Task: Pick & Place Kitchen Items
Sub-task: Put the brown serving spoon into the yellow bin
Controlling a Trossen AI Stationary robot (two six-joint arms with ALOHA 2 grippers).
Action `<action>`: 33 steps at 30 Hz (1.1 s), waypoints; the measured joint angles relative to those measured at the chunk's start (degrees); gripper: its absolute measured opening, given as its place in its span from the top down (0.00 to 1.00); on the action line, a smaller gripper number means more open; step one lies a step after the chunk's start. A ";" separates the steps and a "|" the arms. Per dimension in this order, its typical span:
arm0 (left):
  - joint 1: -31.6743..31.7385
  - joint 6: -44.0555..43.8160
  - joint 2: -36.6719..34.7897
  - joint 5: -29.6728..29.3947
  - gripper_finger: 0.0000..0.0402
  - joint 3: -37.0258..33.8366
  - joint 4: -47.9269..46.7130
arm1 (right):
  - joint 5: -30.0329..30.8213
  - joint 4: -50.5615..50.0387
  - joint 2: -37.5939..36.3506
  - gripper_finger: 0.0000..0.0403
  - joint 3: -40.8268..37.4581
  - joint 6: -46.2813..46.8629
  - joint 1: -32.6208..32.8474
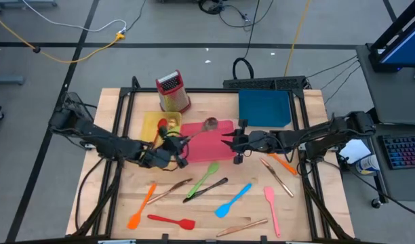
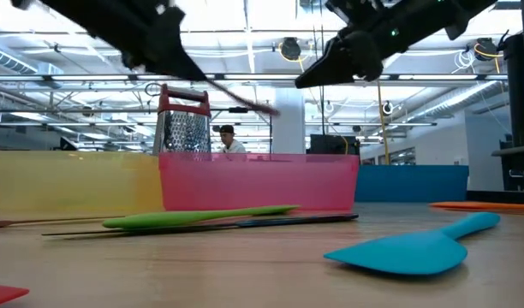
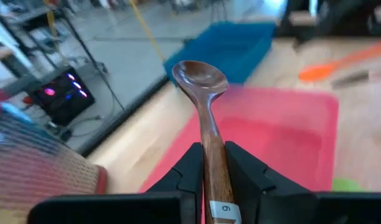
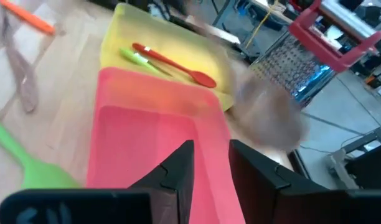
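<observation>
Wooden table [image 1: 194,217]: pale planks bearing loose utensils along the near edge, trays and a grater toward the far edge.
Orange spatula [image 1: 141,207]: far left of the loose group, flat on the wood; red spatula [image 1: 172,221] just beside it.
Yellow tray [image 1: 150,123]: holds a red spoon [image 4: 172,63] and a green utensil [image 4: 138,59] side by side.
Box grater [image 1: 172,91]: upright, behind the yellow tray.
Left gripper [image 3: 210,163]: above the boundary of the yellow and pink trays, jaws clamped on the handle of the wooden spoon [image 3: 202,87].
Wooden spoon: held aloft, bowl projecting over the pink tray [image 1: 214,150], not touching it.
Green spatula [image 1: 205,177]: on the table in front of the pink tray, a dark utensil [image 1: 206,189] alongside.
Right gripper [image 4: 210,163]: at the pink tray's right edge, jaws parted, nothing between them.
Blue spatula [image 1: 232,200], pink spatula [image 1: 271,209]: still loose, right of centre.
Blue tray [image 1: 264,107]: far right.
Risk: spoon gripped low on a long handle, so likely to pivot or slip; release too far out could send it over the tray wall; grippers near each other, so contact possible.
</observation>
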 joint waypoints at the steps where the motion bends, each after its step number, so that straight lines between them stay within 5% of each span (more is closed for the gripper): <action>1: -0.57 -0.63 -0.44 -1.51 0.86 0.15 -0.04 | -0.05 -0.78 -0.48 0.77 -0.01 0.00 0.22; 16: -8.13 -15.76 -4.64 -12.94 0.87 0.08 -14.52 | -0.05 -2.63 -0.66 0.78 -0.02 -0.70 1.46; 33: -9.88 -47.86 -7.89 -11.10 0.87 0.06 -44.49 | -0.07 -3.46 -0.61 0.78 -0.02 -0.87 1.46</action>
